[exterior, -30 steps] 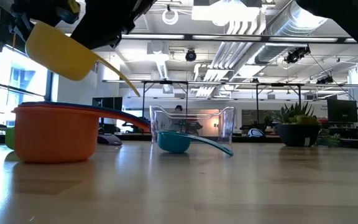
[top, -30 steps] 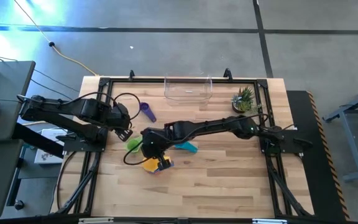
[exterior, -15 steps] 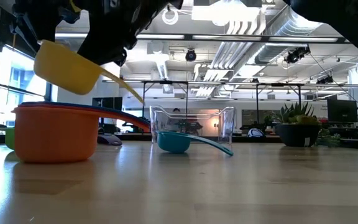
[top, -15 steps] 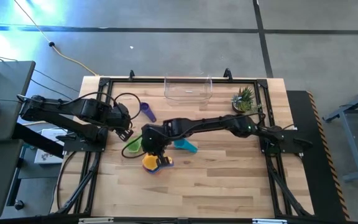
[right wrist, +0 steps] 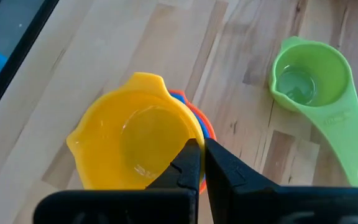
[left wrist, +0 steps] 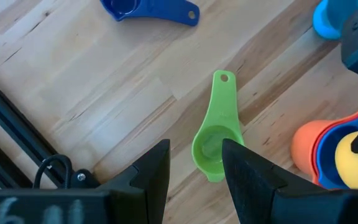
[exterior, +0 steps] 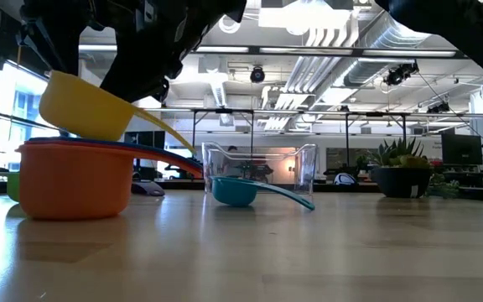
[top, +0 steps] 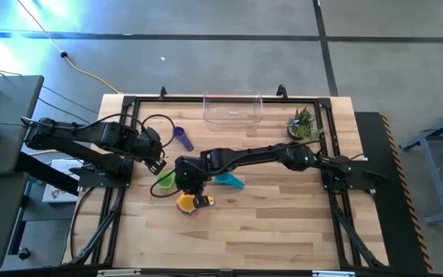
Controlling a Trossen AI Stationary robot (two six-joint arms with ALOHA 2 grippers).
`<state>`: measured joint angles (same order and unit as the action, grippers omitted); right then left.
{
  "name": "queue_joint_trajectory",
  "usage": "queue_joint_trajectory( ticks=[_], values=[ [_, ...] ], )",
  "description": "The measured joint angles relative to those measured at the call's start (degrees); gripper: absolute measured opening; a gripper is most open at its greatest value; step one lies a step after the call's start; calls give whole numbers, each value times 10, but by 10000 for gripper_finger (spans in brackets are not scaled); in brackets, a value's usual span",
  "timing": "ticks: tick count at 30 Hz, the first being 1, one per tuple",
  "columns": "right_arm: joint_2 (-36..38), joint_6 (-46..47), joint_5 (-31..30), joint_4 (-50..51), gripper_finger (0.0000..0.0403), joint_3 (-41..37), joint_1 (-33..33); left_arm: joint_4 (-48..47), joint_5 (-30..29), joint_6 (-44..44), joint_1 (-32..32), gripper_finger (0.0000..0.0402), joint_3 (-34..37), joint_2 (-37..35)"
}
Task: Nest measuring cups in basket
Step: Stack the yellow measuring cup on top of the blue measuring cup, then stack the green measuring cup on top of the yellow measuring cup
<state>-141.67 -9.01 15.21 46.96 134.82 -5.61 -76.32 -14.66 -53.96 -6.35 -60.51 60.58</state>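
My right gripper [right wrist: 202,163] is shut on the yellow cup [right wrist: 135,144], which hangs tilted directly over the nested stack [exterior: 74,178] of orange, red and blue cups near the table's middle [top: 186,203]. The cup's underside [exterior: 80,134] is down at the stack's top rim. My left gripper [left wrist: 194,174] is open and hovers above the green cup [left wrist: 217,134], which lies bowl-up on the wood [top: 164,181]. The teal cup [top: 229,181] and the purple cup [top: 181,137] also rest on the table. The clear basket [top: 233,110] stands at the far edge. My right gripper pinches the yellow cup between its two fingers [right wrist: 189,163] at the rim on the handle side [right wrist: 191,140], coming from above and slanting down. The cup is tilted, handle end [exterior: 183,143] lowest, over the stack. Whether its underside touches the stack I cannot tell.
A small potted plant [top: 302,123] stands at the far right, beside the basket. The black frame rails [top: 129,104] run along the table's edges. Bare wood lies open toward the near edge [top: 268,231].
My right gripper has moved down with the yellow cup, staying shut on it. The cup, which was hanging well above the stack, is now low at the stack's rim and has kept its tilt.
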Motion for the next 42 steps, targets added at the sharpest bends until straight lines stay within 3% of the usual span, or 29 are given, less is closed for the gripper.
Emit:
queue_joint_trajectory(
  ticks=[19, 36, 42],
  values=[
    [0, -4, -2, -1, 64, 0, 0, -1, -7, 1, 0, 138, 0, 0],
    [37, 30, -25, 58, 67, 1, 9, -1, -8, 0, -2, 138, 0, 0],
    [74, 40, -59, 80, 67, 1, 16, 3, 2, -9, -2, 138, 39, 0]
  ],
)
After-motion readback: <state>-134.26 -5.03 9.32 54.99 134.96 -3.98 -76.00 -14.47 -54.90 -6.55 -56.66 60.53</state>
